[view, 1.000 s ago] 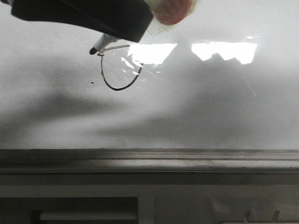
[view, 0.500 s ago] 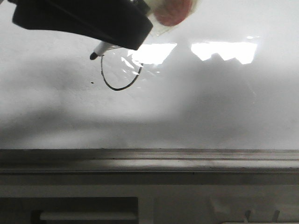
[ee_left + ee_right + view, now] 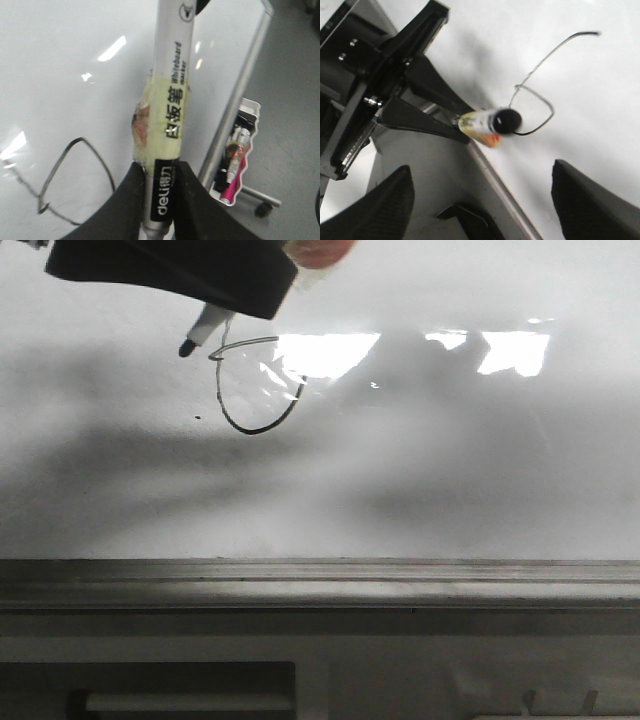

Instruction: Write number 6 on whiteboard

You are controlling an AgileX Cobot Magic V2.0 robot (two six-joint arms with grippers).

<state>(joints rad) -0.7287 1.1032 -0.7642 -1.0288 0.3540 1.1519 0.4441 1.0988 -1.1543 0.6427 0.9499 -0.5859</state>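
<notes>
- The thin black hand-drawn number 6 (image 3: 250, 385) sits on the large glossy white whiteboard (image 3: 420, 460), upper left in the front view, its loop beside a bright rectangular light reflection (image 3: 325, 353); a tiny black speck (image 3: 196, 418) lies just left of the loop.
- The white whiteboard marker with yellowish tape round its barrel (image 3: 170, 115) is clamped by the left gripper (image 3: 159, 200), black jaws closed tight on the barrel's dark lower end.
- Front view: the marker's dark tip (image 3: 187, 346) sits just left of where the loop closes on the stroke; contact with the board cannot be told.
- Left wrist view alone shows the printed label and a white tray of pens (image 3: 237, 150) beyond the board's metal edge frame on the grey floor.
- Right wrist view alone shows the marker end-on (image 3: 506, 120) against the drawn line, held by the other arm's black fingers (image 3: 420, 122).
- Right gripper (image 3: 480, 210): jaws spread wide, holding nothing, the 6 well apart from them.
- Against 0.5 s ago: the left gripper and marker tip have shifted left and up; the loop's closing end, then covered, is now exposed.
</notes>
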